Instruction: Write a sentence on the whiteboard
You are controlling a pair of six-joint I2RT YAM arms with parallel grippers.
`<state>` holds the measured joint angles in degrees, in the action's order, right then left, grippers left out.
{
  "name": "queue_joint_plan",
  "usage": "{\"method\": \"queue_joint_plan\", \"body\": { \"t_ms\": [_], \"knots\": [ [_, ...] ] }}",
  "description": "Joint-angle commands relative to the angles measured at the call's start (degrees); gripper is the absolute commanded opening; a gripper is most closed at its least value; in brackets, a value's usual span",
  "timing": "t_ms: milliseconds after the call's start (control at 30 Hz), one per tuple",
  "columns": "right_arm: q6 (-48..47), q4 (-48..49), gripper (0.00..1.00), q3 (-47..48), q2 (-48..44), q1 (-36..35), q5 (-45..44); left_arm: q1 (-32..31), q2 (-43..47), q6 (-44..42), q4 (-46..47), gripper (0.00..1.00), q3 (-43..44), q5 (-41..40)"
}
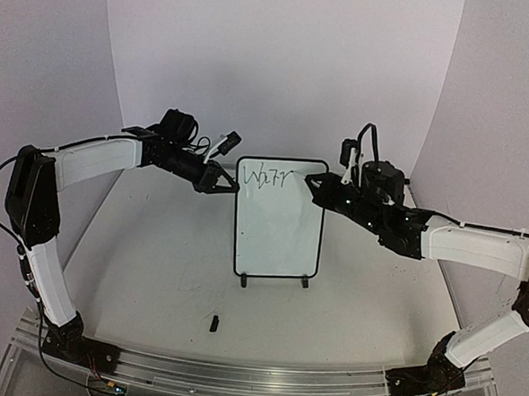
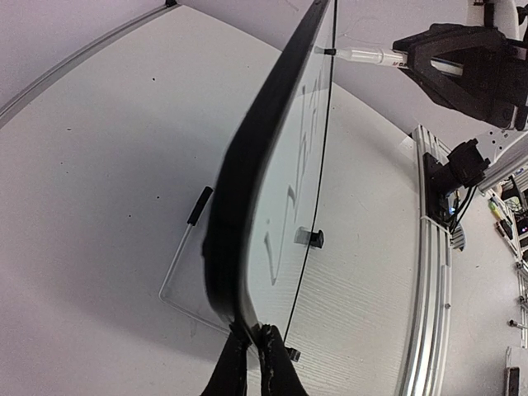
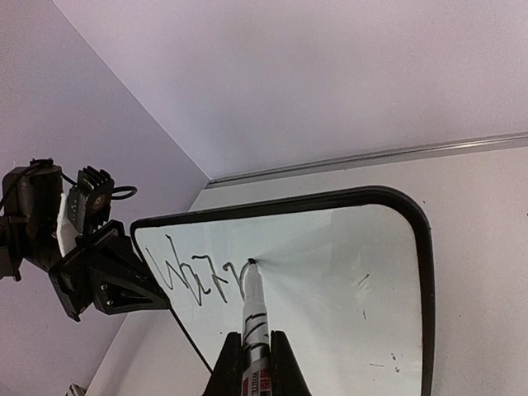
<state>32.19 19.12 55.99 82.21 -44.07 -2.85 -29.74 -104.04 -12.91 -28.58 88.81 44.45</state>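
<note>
Small black-framed glossy whiteboard (image 1: 277, 239) upright mid-surface (image 1: 152, 281), my left fingers (image 2: 233, 373) clenched on its edge, right fingers (image 3: 227, 367) grasping white marker (image 3: 253, 309); thin dark lettering (image 3: 194, 280): first word nearly done, most of sentence left, I judge

Pinching the whiteboard (image 1: 278, 239) at upper left with the left gripper (image 1: 231, 185), reaching the sentence (image 1: 275, 176) with the right gripper (image 1: 312, 182).
</note>
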Motion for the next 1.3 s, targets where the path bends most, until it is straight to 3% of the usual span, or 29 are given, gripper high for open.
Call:
{"method": "queue_joint_plan", "body": {
  "t_ms": [0,667,1267],
  "knots": [
    [0.72,-0.15,0.00,-1.14,-1.20,0.39,-2.37,-0.76,0.96,-3.45,-3.24,0.00,-0.04,-3.23],
    [2.34,-1.15,0.00,-1.42,0.22,0.37,0.81,-0.94,1.19,-3.45,-3.33,0.00,-0.05,-3.31],
    [0.41,0.56,0.00,-0.30,-2.35,0.39,-5.81,-0.95,1.64,-3.54,-3.29,0.00,-0.15,-3.40]
  ]
}}
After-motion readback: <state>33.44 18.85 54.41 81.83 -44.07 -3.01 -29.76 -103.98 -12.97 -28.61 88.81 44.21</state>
